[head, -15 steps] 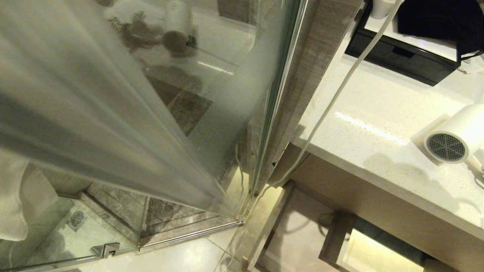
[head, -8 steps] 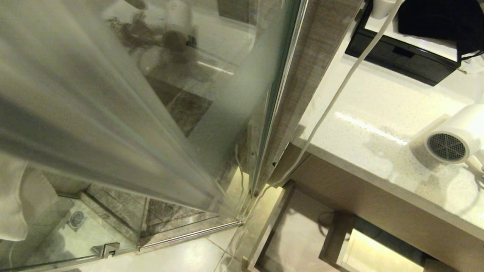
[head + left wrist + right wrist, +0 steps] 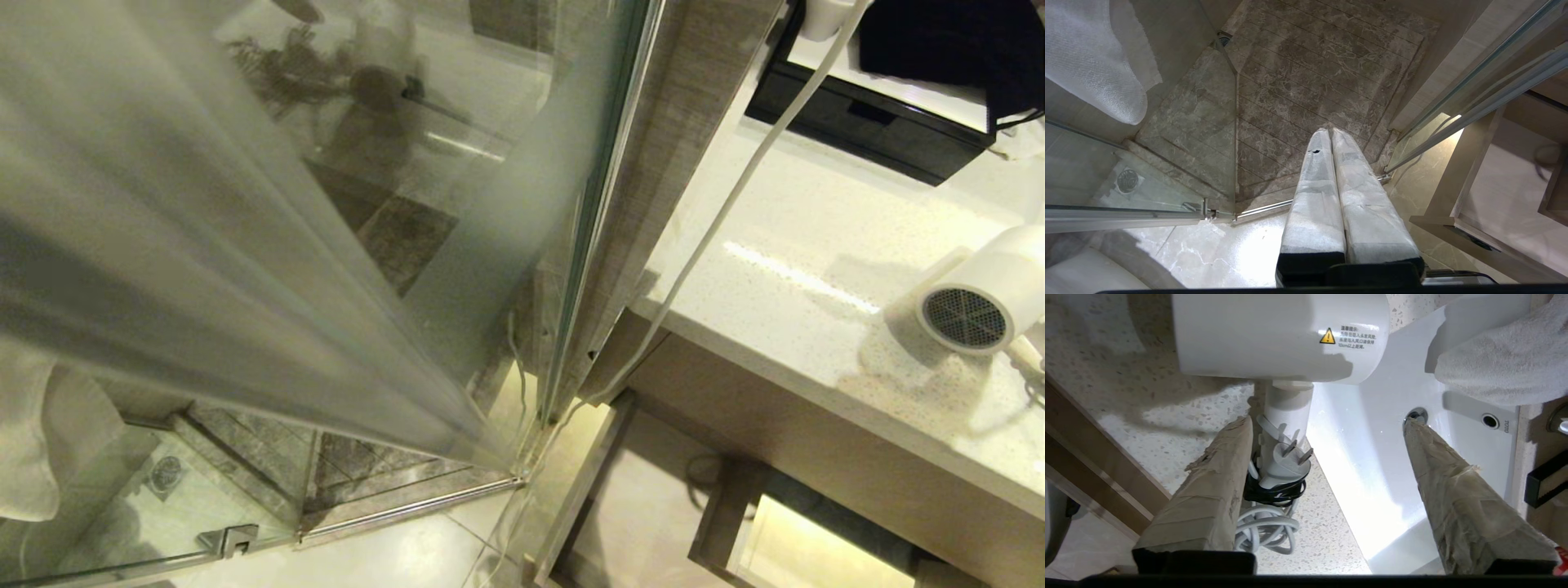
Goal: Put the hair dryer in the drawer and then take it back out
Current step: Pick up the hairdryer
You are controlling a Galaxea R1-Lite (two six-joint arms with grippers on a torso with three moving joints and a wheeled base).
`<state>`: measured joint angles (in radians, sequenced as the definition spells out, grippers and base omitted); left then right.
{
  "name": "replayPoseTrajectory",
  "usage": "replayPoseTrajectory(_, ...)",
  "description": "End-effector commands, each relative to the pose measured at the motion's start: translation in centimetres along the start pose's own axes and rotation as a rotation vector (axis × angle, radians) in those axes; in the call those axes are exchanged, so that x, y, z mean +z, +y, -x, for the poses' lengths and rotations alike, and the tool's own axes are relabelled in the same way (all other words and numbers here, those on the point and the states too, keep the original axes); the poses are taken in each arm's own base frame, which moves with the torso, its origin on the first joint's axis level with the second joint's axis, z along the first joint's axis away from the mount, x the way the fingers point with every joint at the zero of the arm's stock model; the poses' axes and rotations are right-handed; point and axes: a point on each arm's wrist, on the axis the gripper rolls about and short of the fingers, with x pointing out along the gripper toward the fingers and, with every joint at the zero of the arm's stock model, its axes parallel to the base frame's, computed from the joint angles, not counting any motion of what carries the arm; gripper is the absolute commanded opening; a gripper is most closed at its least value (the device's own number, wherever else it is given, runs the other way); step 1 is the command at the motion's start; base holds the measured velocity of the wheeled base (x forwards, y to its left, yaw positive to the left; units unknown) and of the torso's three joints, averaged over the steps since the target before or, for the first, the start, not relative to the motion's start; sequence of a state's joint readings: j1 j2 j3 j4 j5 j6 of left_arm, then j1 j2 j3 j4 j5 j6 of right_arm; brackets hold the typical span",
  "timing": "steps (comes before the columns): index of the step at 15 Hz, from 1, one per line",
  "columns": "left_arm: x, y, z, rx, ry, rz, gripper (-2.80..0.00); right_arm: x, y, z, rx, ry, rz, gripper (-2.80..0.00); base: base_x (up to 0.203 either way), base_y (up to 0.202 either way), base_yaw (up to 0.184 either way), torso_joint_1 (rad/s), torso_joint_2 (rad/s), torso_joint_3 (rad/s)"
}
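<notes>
Now dryer (image 3: 984, 294) lies on worktop (image 3: 816, 269) near its front edge, partly cut off. Right fingers (image 3: 1208, 498) spread wide astride its handle, gripping nothing. Left fingers (image 3: 1327, 204) pressed together over shower floor. Drawer (image 3: 645, 498) open below, mostly cropped.

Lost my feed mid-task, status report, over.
Right gripper open, straddling hair dryer handle on countertop. Left gripper shut, parked over floor. Drawer open below.
</notes>
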<state>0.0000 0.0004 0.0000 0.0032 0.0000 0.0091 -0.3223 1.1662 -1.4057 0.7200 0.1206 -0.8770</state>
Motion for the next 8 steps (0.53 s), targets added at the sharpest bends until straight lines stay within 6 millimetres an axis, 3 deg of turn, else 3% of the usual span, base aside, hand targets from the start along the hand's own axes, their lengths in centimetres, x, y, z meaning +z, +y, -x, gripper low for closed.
replayPoseTrajectory(1, 0.0, 0.0, 0.0, 0.0, -0.001, 0.0, -2.8, -0.3, -0.4, -0.5, -0.007, 0.029, 0.009, 0.0, 0.0, 0.0, 0.0, 0.0, 0.0, 0.0)
replayPoseTrajectory(8, 0.0, 0.0, 0.0, 0.0, -0.001, 0.0, -2.8, -1.8, -0.1, -2.5, 0.108, 0.157, 0.021, 0.0, 0.0, 0.0, 0.0, 0.0, 0.0, 0.0)
